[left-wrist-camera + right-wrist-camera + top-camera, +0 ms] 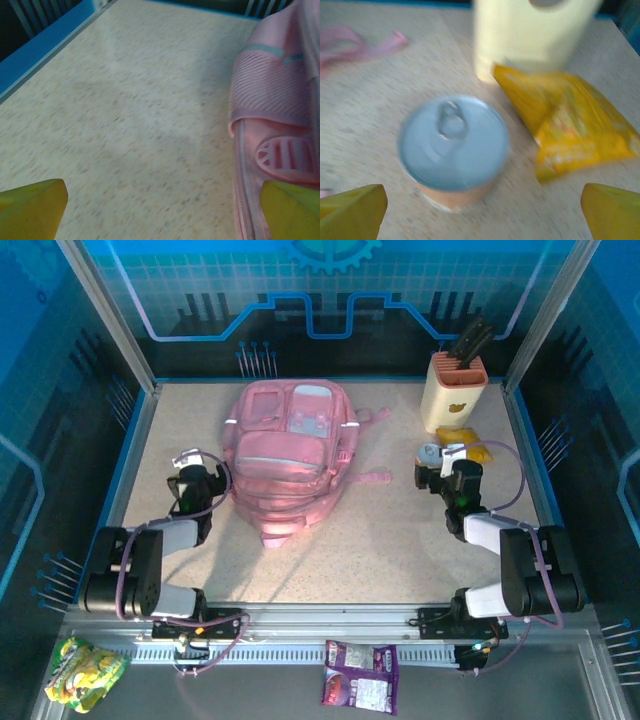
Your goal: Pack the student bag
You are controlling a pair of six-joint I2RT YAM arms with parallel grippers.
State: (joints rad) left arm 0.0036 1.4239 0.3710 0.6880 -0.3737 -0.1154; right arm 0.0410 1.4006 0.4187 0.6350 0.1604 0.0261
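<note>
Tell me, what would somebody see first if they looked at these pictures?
The big pink bag jumps out first, lying in the middle of the table toward the back. Next comes the cream block in the far right corner, with dark handles sticking out of its top. A yellow packet and a silver-topped can sit just in front of it.

Left arm and right arm: black joints, silver-grey links, purple cables looping alongside. Left tool and right tool carry blunt yellow fingers.
</note>
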